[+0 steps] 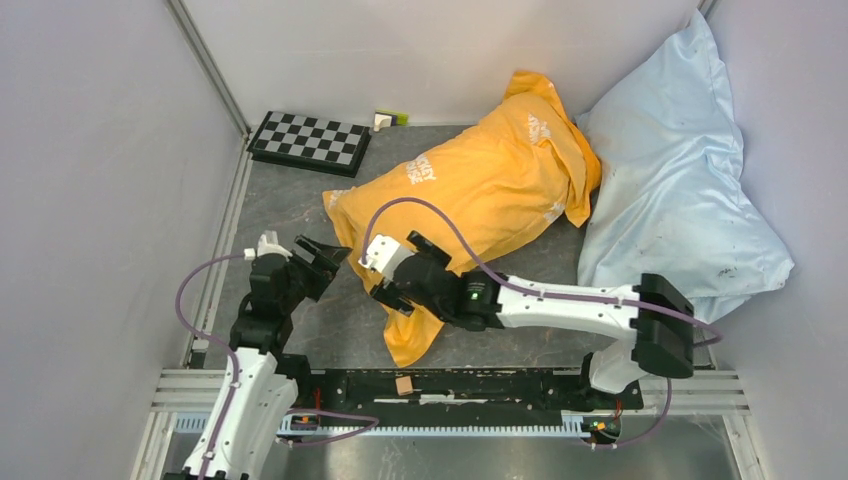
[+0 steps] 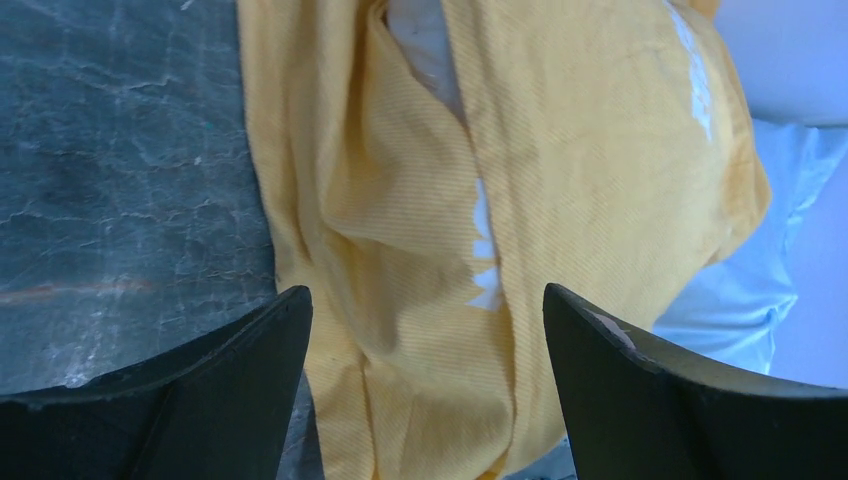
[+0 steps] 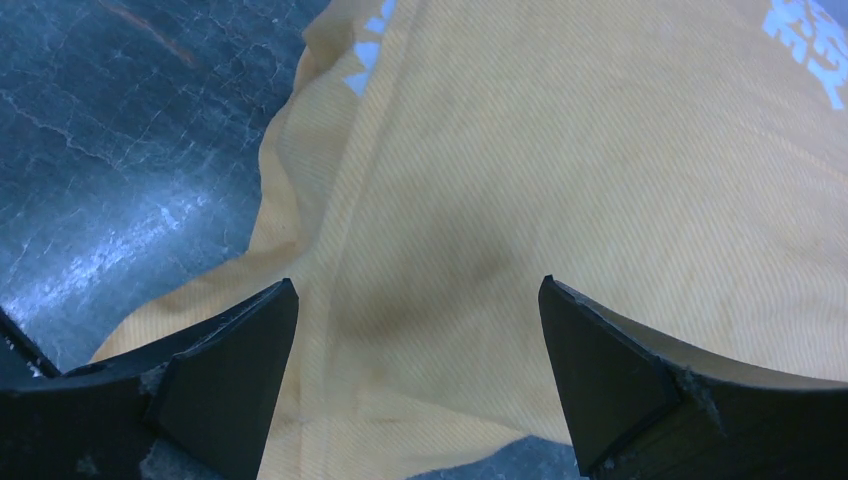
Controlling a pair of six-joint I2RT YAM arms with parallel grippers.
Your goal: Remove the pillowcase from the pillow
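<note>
The orange pillowcase (image 1: 480, 185) lies stuffed and slanted across the middle of the table, with a loose flap trailing toward the near edge (image 1: 412, 335). White marks show on its fabric. The white pillow (image 2: 422, 40) peeks out through a slit in the fabric in the left wrist view; elsewhere it is covered. My left gripper (image 1: 335, 258) is open just left of the flap, with orange fabric (image 2: 420, 300) lying beyond its spread fingers. My right gripper (image 1: 392, 280) is open and hovers over the flap (image 3: 450, 250), holding nothing.
A large pale blue pillow (image 1: 680, 180) leans in the right corner against the pillowcase. A checkerboard (image 1: 310, 140) and a small white-and-green object (image 1: 390, 119) lie at the back left. A small tan block (image 1: 404, 384) sits on the front rail. Walls close in both sides.
</note>
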